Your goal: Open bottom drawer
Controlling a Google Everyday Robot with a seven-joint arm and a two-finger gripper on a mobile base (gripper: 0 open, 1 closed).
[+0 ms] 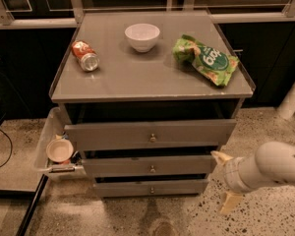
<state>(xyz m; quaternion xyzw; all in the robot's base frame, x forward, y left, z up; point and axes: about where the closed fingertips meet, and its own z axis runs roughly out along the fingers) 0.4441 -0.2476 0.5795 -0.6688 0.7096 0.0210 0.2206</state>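
Above speckled floor (265,132), the hand (221,182) hangs released beside the bottom drawer (123,187), its box hidden

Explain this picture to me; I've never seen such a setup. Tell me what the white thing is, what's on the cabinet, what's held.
One camera looks down at a grey three-drawer cabinet; where it is mounted is unclear. The white tube at lower right is the robot's arm, ending in a gripper beside the lower drawers, jaws apart, holding nothing. On top lie a white bowl, a soda can on its side and a green snack bag. The bottom drawer, the lowest front, is not touched.
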